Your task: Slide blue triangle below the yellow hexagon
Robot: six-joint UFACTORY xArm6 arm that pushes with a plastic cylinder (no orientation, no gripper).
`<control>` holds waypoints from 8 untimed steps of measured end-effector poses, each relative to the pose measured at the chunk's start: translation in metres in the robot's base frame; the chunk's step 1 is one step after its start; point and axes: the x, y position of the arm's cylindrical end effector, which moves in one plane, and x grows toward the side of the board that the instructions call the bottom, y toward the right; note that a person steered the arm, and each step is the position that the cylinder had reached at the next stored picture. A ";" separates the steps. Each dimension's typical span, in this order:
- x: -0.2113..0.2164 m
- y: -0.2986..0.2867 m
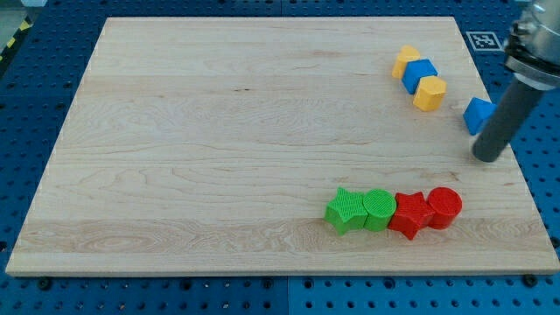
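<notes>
Camera view shows my tip (488, 158), a bare rod pinching nothing, beside the blue triangle (478, 115), a light, stiff block that should skid easily if I push its right edge toward below the yellow hexagon (430, 93).

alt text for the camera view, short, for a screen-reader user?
My tip rests beside the blue triangle at the wooden board's right edge, just right of a yellow hexagon, blue block and yellow block cluster. Green and red blocks line the bottom.
</notes>
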 end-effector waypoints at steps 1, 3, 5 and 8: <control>-0.009 0.031; -0.048 0.031; -0.050 0.008; -0.050 -0.028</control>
